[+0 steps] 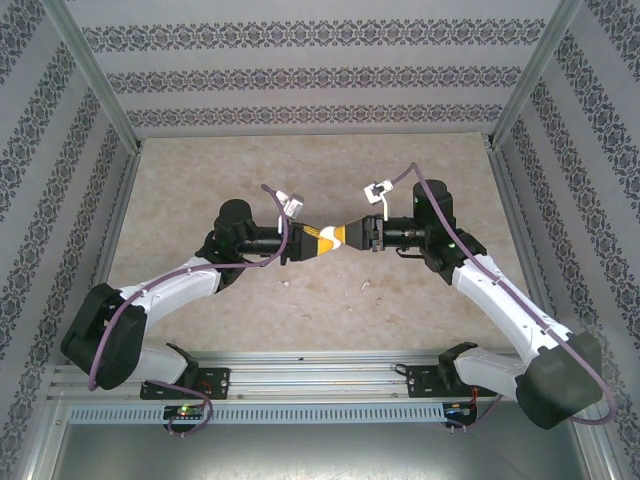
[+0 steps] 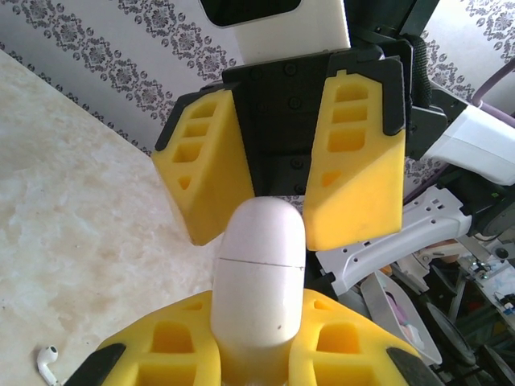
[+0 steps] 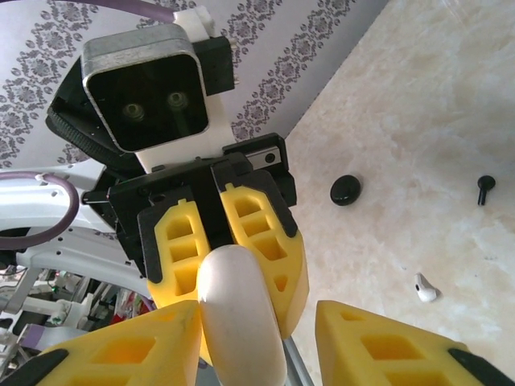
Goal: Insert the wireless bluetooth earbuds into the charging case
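Prepping to open charging case (image 2: 261,281): left gripper (image 2: 257,330) clamps its base, right gripper (image 3: 257,315) straddles its lid (image 2: 264,229), jaws half-open (contact unclear); earbuds (image 3: 424,288) on table (image 3: 402,121) below case. Next: pinch lid, lift.

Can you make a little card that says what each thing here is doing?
charging case: white, closed, held up above the table
left gripper: fingers shut on the case
right gripper: fingers open, one each side of the case's top
white earbud: lying on the table
black earbud: lying on the table too
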You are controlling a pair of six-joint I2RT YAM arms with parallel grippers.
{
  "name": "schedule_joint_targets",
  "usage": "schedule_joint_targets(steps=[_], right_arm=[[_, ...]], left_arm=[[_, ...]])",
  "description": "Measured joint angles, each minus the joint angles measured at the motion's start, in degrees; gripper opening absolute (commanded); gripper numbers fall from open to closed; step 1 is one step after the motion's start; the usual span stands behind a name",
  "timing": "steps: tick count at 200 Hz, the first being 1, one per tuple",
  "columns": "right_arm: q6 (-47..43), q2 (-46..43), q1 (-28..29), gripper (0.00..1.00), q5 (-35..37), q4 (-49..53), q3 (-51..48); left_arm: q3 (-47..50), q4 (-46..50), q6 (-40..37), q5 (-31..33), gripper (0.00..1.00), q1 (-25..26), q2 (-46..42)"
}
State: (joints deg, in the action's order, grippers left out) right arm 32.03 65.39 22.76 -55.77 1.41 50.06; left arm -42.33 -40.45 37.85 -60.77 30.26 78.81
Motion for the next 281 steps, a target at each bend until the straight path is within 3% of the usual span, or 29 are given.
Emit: schedule_joint_targets(steps=[40, 88, 146, 202, 281], right_arm=[[0.68, 0.94, 0.66, 0.44, -0.72, -1.20, 0.00], [0.44, 1.97, 1.11, 0.18, -1.97, -2.14, 0.24], [-3.54, 2.34, 1.40, 0.08, -1.31, 2.84, 2.75], [-6.60, 2.27, 2.71, 0.08, 1.79, 8.24, 5.14], [-9.38, 3.87, 2.47, 0.24, 1.42, 11.34, 7.45]], left_arm=[[0.22, -0.94, 0.83, -0.02, 0.00, 0.00, 0.00], [0.24, -1.38, 2.69, -0.46, 0.00, -0.35, 0.44], [0.04, -2.86, 2.99, -1.97, 0.11, -0.68, 1.40], [-0.09, -2.97, 2.25, -3.08, 0.10, -0.94, 1.97], [-0.28, -3.06, -1.27, -3.50, 0.08, -1.40, 2.21]])
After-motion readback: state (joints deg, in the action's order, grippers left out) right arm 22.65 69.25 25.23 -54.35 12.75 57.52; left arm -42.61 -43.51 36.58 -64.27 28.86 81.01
